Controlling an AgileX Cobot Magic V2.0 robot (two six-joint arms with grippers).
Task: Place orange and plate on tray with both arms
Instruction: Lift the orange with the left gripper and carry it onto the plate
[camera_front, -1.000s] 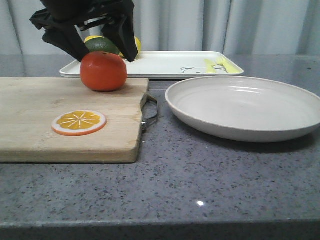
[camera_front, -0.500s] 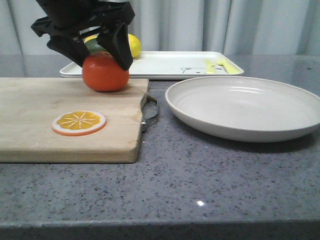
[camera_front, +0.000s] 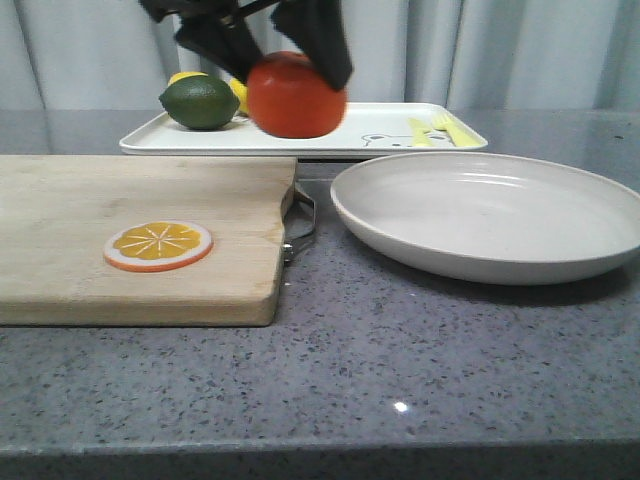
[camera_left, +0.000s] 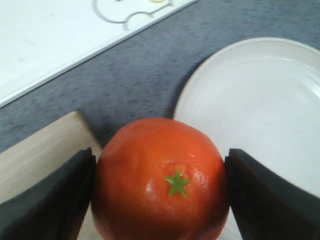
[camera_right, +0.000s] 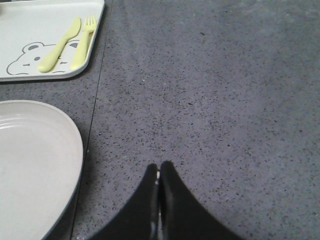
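My left gripper (camera_front: 290, 45) is shut on the orange (camera_front: 296, 95) and holds it in the air, in front of the white tray (camera_front: 330, 135). In the left wrist view the orange (camera_left: 160, 180) sits between my black fingers (camera_left: 45, 200), above the gap between the cutting board and the beige plate (camera_left: 260, 100). The plate (camera_front: 490, 215) rests on the counter at the right. My right gripper (camera_right: 159, 167) is shut and empty over bare counter, to the right of the plate (camera_right: 30, 160). The right gripper does not show in the front view.
A wooden cutting board (camera_front: 130, 235) with a flat orange slice (camera_front: 158, 245) lies at the left. A green lime (camera_front: 200, 103) and a yellow lemon (camera_front: 238, 92) sit on the tray's left end. Yellow cutlery print (camera_right: 67, 42) marks the tray's right end.
My left gripper has lifted the orange off the cutting board and carried it up and to the right, toward the plate. The plate and slice have not moved.
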